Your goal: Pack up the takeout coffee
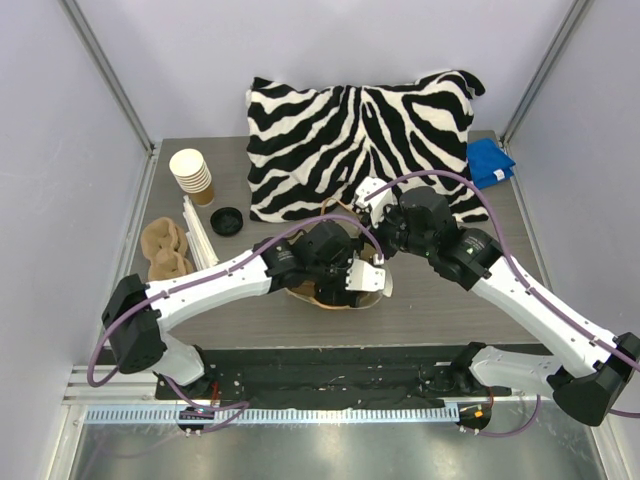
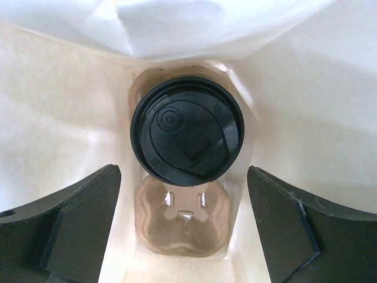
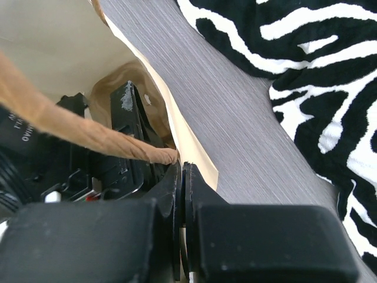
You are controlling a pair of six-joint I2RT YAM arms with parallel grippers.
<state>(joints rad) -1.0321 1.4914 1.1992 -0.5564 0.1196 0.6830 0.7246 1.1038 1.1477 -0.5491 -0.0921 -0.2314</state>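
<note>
Top external view: grey wood-grain table (image 1: 450,300) inside a pale-walled booth with metal corner posts. Paper bag (image 1: 335,300) stands mid-table, mostly hidden under both arms. Zebra pillow (image 1: 360,130) just behind the bag. Blue cloth (image 1: 490,162) behind the bag and to its right. Stack of unlidded cups (image 1: 192,175), a loose black lid (image 1: 227,221) and brown pulp carriers (image 1: 165,250) all lie well left of the bag.

This view cannot see into the bag. Left wrist view does: the takeout coffee (image 2: 187,134) stands upright at the bottom of the bag, black lid up, seated in the far pocket of a pulp tray (image 2: 181,221); the near pocket is bare. Left gripper (image 2: 184,177) sits inside the bag above the cup, fingers spread wide to either side, gripping nothing.

Right wrist view only: right gripper (image 3: 182,171) has its fingers pressed together on the bag's cream rim, right where the twisted brown handle (image 3: 76,132) meets it. Table grain and pillow stripes show beyond the bag.
</note>
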